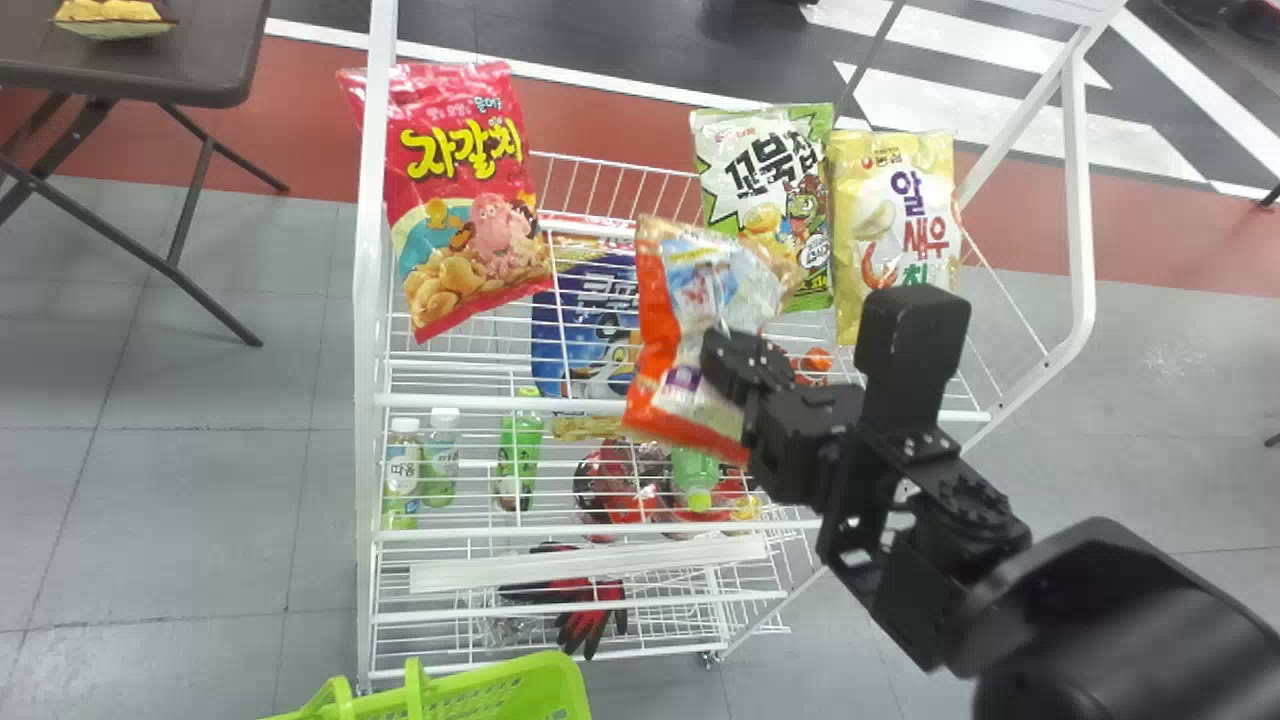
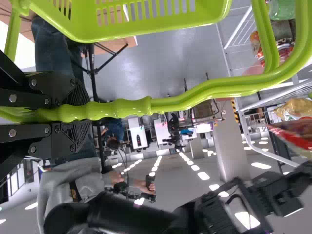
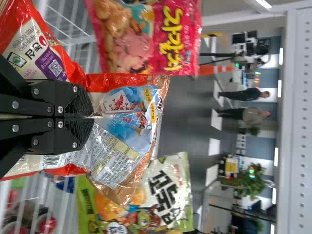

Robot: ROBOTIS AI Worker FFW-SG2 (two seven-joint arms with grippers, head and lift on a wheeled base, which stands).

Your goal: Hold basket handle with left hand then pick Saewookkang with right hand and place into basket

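Two grippers each had hold of something. In the head view, the right gripper (image 1: 724, 362) held up the Saewookkang (image 1: 662, 385) in front of the white wire rack (image 1: 368, 480), well apart from the lime-green basket (image 1: 500, 690) at the bottom edge. The right wrist view gave the closer detail: flat black fingers pressed together on a pinch of the packet's film, which was glossy and crinkled, orange-red around a pale blue printed panel.

The left wrist view showed the left gripper (image 2: 74, 113) pinching the basket's handle (image 2: 124, 107) between textured pads; the handle was smooth plastic, swelling into rounded ridges along the grip, and the basket wall was pierced with narrow slots.

On the rack, the head view took in a plump red packet (image 1: 465, 190), a green-and-white packet (image 1: 760, 165) beside a pale yellow packet (image 1: 895, 190), and a flat dark blue packet (image 1: 580, 325). Lower down were slim capped bottles (image 1: 403, 475) and a knitted-looking black-and-red glove (image 1: 592, 610).
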